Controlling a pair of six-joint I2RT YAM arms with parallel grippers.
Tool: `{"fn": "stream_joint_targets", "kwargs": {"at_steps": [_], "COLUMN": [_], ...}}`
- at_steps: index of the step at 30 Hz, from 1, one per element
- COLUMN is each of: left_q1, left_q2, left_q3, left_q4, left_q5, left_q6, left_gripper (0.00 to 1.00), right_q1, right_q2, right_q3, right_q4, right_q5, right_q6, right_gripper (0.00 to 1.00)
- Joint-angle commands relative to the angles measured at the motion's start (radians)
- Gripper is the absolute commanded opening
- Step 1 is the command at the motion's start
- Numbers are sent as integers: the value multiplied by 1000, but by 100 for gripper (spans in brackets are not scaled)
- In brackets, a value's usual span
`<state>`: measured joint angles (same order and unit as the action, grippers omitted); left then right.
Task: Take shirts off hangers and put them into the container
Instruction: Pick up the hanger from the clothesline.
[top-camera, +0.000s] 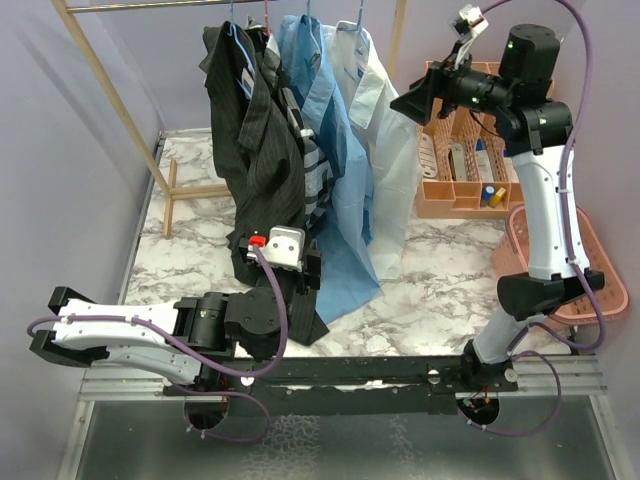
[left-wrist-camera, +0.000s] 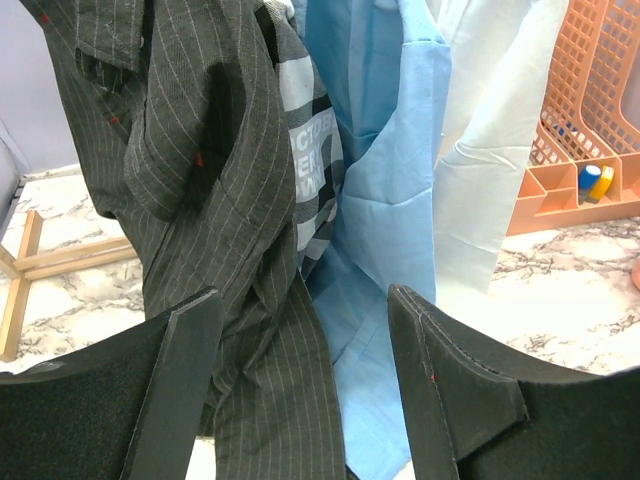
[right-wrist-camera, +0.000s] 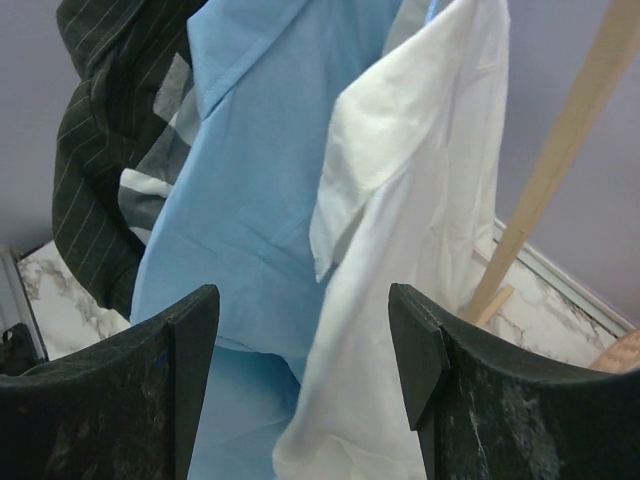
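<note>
A: Over the near left of the table (top-camera: 190, 250), what of the left gripper (left-wrist-camera: 302, 297)?
B: Its fingers are spread wide with nothing between them. The hem of the black pinstriped shirt (left-wrist-camera: 200, 150) hangs just beyond the tips; I can't tell whether a tip brushes the cloth.
A: And that arm?
B: It is held well above the table along the near edge, forearm stretched out to the left, wrist pointing toward the far side into the bottoms of the shirts.
A: The other one?
B: The right gripper (right-wrist-camera: 303, 292) is likewise wide apart and empty, facing the white shirt (right-wrist-camera: 400, 250) and the light blue shirt (right-wrist-camera: 250, 200) from close by. Its arm stands tall at the right, elbow high, the hand reaching left toward the top of the white shirt.
A: Where do the shirts hang?
B: All four are on hangers (top-camera: 266, 14) on the wooden rack (top-camera: 120, 105) at the far side: pinstriped leftmost, the checked shirt (top-camera: 314, 165) tucked behind it, then blue, then white. The pink basket (top-camera: 600, 262) sits at the right, behind the right arm.
</note>
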<state>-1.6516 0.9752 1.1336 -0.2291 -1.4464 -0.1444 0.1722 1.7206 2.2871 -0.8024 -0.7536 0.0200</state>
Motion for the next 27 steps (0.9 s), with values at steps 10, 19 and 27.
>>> {"fn": "stream_joint_targets", "kwargs": {"at_steps": [10, 19, 27], "left_q1": [86, 514, 657], "left_q2": [8, 255, 320], "left_q3": [79, 428, 617], "left_q4": [132, -101, -73], "left_q5": [178, 533, 665], "left_q6": [204, 151, 98], "left_gripper": [63, 60, 54], "right_q1": [73, 79, 82], "right_q2": [48, 63, 67], "right_q3": [9, 19, 11], "right_q4": [-24, -20, -14], "right_q5": [131, 161, 174], "right_q6": [-43, -49, -46], "right_gripper": [64, 56, 11]}}
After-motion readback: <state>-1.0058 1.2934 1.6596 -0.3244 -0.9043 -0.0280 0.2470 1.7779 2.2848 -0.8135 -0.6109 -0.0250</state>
